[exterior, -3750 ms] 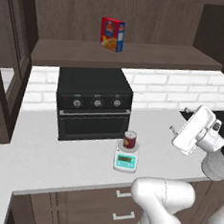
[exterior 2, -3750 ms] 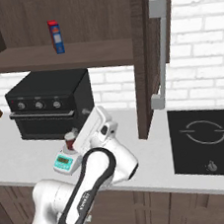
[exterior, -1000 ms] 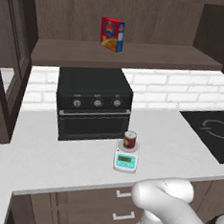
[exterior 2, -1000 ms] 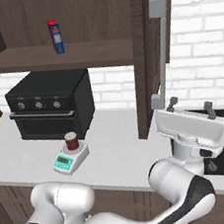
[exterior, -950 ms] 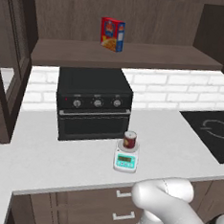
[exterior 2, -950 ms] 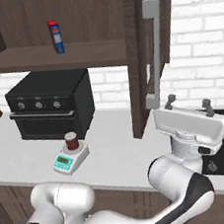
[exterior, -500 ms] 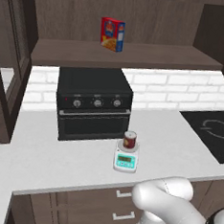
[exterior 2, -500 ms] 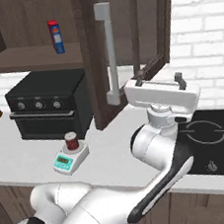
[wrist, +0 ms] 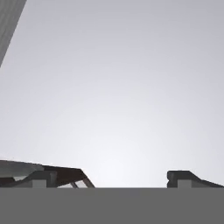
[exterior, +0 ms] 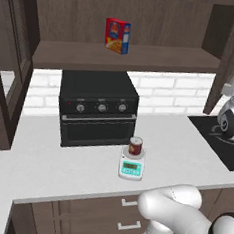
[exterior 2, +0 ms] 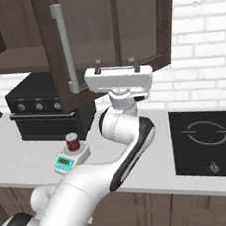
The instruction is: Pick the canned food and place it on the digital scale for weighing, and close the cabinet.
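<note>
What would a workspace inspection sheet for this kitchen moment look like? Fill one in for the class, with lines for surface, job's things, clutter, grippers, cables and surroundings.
Surface: white counter, bare apart from the items below.
Job's things: canned food stands upright on the digital scale; the cabinet has its right door swung partway, its left door open.
Clutter: red-and-blue food box on the cabinet shelf; black toaster oven behind the scale.
Grippers: gripper raised against the outside of the right door, fingers apart, holding nothing.
Cables: nothing seen.
Surroundings: white brick wall, black cooktop, lower drawers.
</note>
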### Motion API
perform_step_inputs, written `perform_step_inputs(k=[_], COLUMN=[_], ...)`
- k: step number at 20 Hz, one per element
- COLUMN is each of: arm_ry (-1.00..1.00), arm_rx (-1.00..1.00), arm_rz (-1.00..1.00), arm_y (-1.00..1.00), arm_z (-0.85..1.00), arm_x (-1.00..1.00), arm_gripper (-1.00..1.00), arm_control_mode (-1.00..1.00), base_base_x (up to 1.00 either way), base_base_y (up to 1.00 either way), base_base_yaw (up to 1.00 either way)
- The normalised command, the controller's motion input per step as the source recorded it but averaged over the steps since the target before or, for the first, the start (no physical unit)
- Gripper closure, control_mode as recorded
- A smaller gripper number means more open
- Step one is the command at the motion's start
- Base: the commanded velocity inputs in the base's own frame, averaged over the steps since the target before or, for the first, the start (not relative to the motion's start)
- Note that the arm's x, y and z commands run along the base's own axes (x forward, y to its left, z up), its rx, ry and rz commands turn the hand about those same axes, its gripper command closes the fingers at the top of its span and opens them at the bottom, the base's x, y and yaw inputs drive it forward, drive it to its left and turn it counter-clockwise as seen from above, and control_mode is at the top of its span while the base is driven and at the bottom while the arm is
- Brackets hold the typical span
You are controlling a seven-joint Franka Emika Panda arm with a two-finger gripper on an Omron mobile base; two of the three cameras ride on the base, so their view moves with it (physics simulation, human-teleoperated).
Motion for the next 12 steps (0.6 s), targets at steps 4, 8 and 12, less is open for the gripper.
perform_step_inputs(k=[4,8,12], arm_ry=[0.19,0.5,0.71], arm_rx=[-0.09,-0.25,-0.24], arm_rz=[0.02,-0.02,-0.01], arm_y=[0.92,0.96,0.72], arm_z=[0.4,0.32,0.18], arm_x=[0.38,0.4,0.53], arm_gripper=[-1.0,-1.0,-1.0], arm_control_mode=[-1.0,-1.0,-1.0], base_base_x=[0.0,0.0,0.0], base_base_y=[0.0,0.0,0.0], base_base_yaw=[0.0,0.0,0.0])
